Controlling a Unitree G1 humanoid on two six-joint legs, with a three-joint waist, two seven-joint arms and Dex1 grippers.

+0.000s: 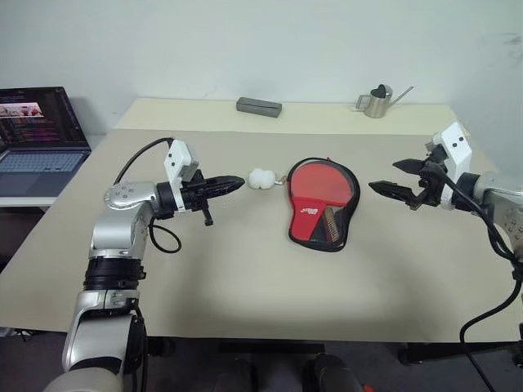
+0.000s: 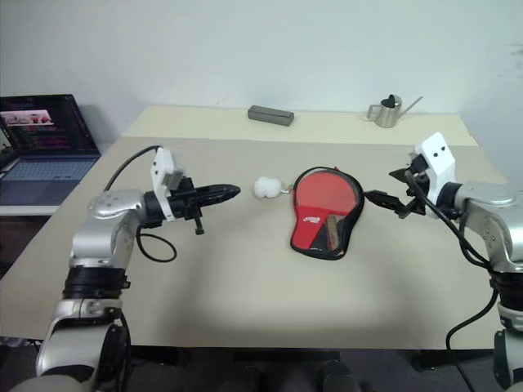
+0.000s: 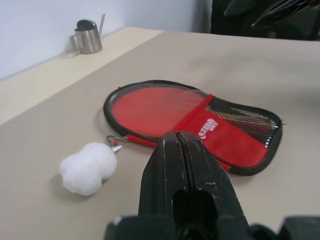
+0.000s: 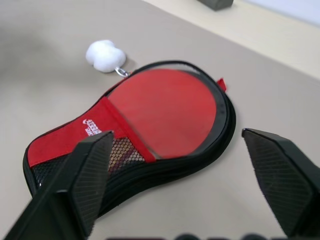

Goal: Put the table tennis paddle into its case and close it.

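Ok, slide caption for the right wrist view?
Open right gripper facing the red case lying flat on the table, white pom-pom beside it.

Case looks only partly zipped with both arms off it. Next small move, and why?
Probably bring both arms in, right to hold the case's edge, left to the pom-pom on the zipper pull. The case lies flat on the table with its zipper edge not yet closed all round, pom-pom beside it. Left gripper is shut, right gripper open; neither touches it.
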